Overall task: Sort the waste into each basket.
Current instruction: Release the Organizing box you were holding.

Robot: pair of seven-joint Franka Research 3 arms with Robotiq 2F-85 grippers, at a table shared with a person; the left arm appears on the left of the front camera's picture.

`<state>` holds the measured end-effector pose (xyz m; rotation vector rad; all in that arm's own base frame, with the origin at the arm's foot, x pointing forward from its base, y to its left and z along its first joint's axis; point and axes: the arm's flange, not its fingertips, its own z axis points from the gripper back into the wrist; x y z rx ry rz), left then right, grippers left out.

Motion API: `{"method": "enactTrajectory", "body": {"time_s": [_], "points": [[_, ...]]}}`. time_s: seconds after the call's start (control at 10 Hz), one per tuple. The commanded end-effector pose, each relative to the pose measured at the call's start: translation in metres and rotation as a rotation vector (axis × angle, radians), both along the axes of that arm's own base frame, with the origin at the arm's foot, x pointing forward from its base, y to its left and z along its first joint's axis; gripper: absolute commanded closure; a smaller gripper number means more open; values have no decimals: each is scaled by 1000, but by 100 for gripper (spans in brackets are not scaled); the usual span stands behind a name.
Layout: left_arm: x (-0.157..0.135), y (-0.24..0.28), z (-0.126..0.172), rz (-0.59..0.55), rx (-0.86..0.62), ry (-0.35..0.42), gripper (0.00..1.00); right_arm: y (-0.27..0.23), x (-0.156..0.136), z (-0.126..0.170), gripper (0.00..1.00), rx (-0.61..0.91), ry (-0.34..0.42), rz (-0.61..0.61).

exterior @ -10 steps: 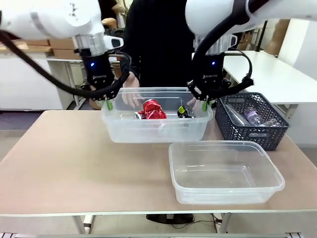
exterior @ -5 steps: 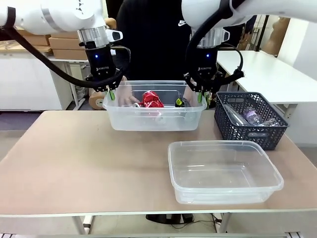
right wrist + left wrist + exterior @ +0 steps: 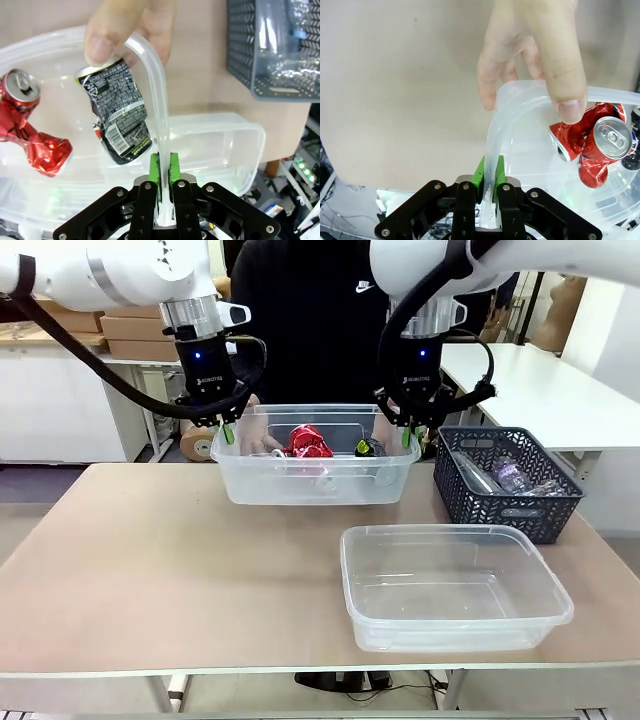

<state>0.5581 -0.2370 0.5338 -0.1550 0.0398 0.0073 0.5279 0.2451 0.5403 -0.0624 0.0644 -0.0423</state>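
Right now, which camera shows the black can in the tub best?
Right wrist view: the black can sits close, crumpled, barcode visible, a person's thumb at its top. Front view: a dark shape through the tub wall. Left wrist: a dark sliver at the edge.

The left gripper (image 3: 222, 430) and right gripper (image 3: 405, 436) pinch a clear tub (image 3: 300, 488) holding red cans (image 3: 306, 442). A second tub (image 3: 450, 532) sits near a dark basket (image 3: 505, 508).

Far tub (image 3: 310, 490) sits toward the table's (image 3: 150, 570) back edge, with cans (image 3: 308, 443) inside and a person's hand (image 3: 530, 50) on its rim. I see the lattice basket (image 3: 510, 502) just right of it, bottles (image 3: 508, 476) within. Second tub (image 3: 455, 590) lies in front — right of centre.
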Motion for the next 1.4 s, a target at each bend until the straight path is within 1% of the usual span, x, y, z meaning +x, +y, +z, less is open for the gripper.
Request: {"method": "enactTrajectory", "body": {"time_s": [0.0,0.4,0.5,0.6,0.7,0.8,0.9,1.0,1.1,1.2,1.3], "points": [[-1,2,6,3,-6,-17,93,2,0,-1,91,1,-3,5],[-1,2,6,3,-6,-17,93,2,0,-1,91,1,-3,5],[0,1,0,1,0,-1,93,1,0,0,91,1,-2,1],[0,0,2,-18,-2,0,36,-5,-4,6,47,12,-55,-11],[-2,0,4,-10,-10,-21,36,-6,-8,7,34,4,-81,6],[-5,0,7,1,-1,-45,0,-7,-11,10,0,29,-114,9],[-11,1,12,-2,-7,-83,31,-10,-12,15,0,48,-171,7],[-21,5,18,17,-18,-149,0,-12,-15,20,0,94,-249,-5],[-32,10,24,49,-37,-249,0,-16,-17,24,11,129,-334,-23],[-41,13,27,31,-86,-355,0,-22,-21,29,1,157,-421,-36],[-46,12,27,13,-92,-409,0,-27,-23,32,0,164,-477,-48]]}}
